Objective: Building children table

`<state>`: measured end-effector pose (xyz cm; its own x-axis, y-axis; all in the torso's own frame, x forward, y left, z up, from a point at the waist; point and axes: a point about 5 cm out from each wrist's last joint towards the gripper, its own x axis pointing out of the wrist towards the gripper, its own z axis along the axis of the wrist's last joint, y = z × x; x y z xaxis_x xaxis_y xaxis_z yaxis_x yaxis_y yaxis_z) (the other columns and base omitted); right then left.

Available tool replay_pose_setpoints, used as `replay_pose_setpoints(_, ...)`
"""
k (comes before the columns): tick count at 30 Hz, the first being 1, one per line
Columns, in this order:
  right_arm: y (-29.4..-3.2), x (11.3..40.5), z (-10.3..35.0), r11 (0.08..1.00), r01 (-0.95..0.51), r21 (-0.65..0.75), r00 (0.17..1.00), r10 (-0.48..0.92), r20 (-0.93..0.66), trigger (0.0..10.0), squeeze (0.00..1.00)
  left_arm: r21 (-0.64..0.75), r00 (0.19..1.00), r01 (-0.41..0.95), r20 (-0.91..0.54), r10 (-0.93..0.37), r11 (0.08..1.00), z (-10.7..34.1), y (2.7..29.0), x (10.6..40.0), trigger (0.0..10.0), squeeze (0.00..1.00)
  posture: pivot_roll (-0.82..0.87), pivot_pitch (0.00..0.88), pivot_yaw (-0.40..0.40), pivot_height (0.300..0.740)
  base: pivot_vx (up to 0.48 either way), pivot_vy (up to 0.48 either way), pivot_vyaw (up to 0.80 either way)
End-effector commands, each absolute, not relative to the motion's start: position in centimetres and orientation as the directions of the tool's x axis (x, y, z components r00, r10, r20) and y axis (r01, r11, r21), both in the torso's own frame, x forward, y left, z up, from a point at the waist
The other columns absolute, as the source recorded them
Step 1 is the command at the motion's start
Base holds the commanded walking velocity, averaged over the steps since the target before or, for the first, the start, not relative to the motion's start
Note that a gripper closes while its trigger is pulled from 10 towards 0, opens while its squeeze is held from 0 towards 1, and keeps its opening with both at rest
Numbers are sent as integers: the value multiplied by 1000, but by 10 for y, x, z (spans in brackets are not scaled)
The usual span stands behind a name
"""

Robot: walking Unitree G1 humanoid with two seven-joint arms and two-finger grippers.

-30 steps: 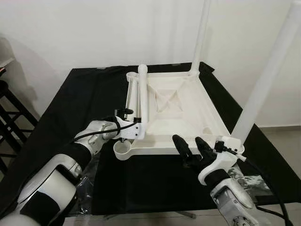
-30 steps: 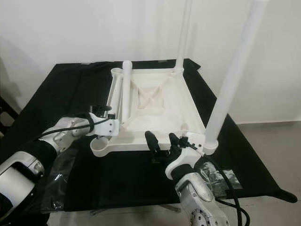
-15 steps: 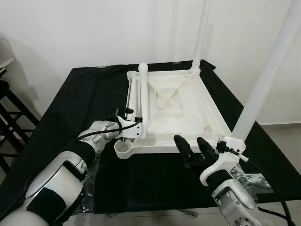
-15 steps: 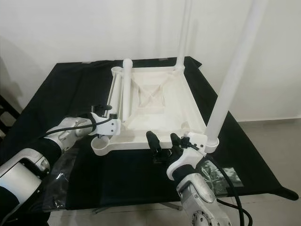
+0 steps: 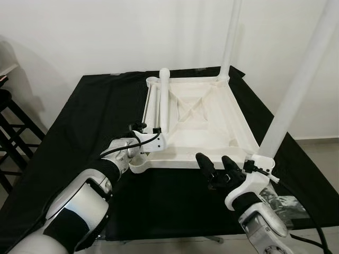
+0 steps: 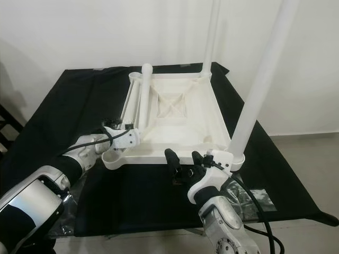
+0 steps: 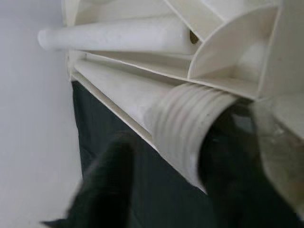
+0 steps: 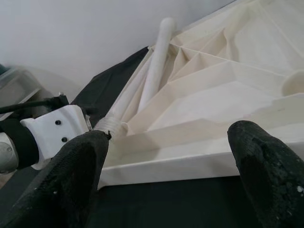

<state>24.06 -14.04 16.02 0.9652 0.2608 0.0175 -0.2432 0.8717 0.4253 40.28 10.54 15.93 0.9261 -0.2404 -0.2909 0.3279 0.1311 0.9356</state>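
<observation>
Since the earlier frame our left gripper (image 5: 142, 138) has slid inward along the loose leg (image 5: 163, 100), open at its threaded end, centre-left. Tabletop (image 5: 212, 127) lies inverted, centre. Right gripper (image 5: 217, 168) hovers open, lower centre. We'd align threads squarely over the empty socket (image 5: 139, 165).

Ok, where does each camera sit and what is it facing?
Eye views: head, looking down at the upturned white tabletop on the black cloth; both arms show.
Left wrist: along the left gripper, facing a threaded leg end.
Right wrist: between open right gripper fingers, facing the tabletop's near edge.
Shared: tabletop, loose legs.
</observation>
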Motion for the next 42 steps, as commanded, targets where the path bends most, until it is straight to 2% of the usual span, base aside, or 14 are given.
replay_pose_setpoints(1,-137,239,164,863,-262,431,960,277,29,10000,0,952,947,276,-246,-207,134,167,112,406,0,0,-186,78,43,740,0,0,0)
replay_pose_setpoints(13,-138,240,163,864,-261,430,961,276,28,10000,0,961,959,233,-202,-199,148,166,114,406,0,0,-194,63,42,740,0,0,0)
replay_pose_setpoints(22,-138,247,159,867,-259,425,961,275,24,10000,0,955,978,122,-69,-196,271,193,122,413,0,0,-193,23,40,740,0,0,0)
replay_pose_setpoints(24,-139,250,158,862,-263,433,960,277,32,10000,0,908,981,43,41,-190,417,221,133,417,0,0,-184,6,37,740,0,0,0)
replay_pose_setpoints(25,-139,250,158,862,-263,433,960,277,32,10000,0,908,981,43,41,-190,417,221,133,417,0,0,-184,6,37,740,0,0,0)
replay_pose_setpoints(26,-141,253,158,855,-268,443,959,280,39,10000,0,822,970,-6,142,-195,569,247,146,416,0,0,-177,0,34,740,0,0,0)
replay_pose_setpoints(28,-141,254,158,854,-269,446,959,281,41,10000,0,795,966,-14,168,-197,607,254,149,415,0,0,-177,0,34,740,0,0,0)
replay_pose_setpoints(30,-141,255,158,852,-272,447,958,284,42,10000,0,662,957,-3,219,-189,749,266,163,411,0,0,-168,0,30,740,0,0,0)
replay_pose_setpoints(31,-141,255,158,852,-272,447,958,284,42,10000,0,662,957,-3,219,-189,749,266,163,411,0,0,-168,0,30,740,0,0,0)
replay_pose_setpoints(32,-142,257,157,851,-274,449,957,286,42,10000,0,530,949,22,255,-184,848,272,177,405,0,0,-167,0,28,740,0,0,0)
replay_pose_setpoints(35,-142,258,157,851,-274,449,957,286,42,10000,0,486,946,38,263,-188,873,272,182,402,0,0,-167,0,28,740,0,0,0)
replay_pose_setpoints(38,-143,260,157,848,-274,454,957,289,39,10000,0,294,903,154,345,-255,943,276,186,387,0,0,-153,0,16,740,0,0,0)
replay_pose_setpoints(41,-143,260,157,848,-274,454,957,289,39,10000,0,294,903,154,345,-255,943,276,186,387,0,0,-153,0,16,740,0,0,0)
replay_pose_setpoints(42,-143,262,159,836,-295,462,951,306,52,10000,0,196,869,233,397,-295,952,278,186,377,0,0,-146,0,12,740,0,0,0)
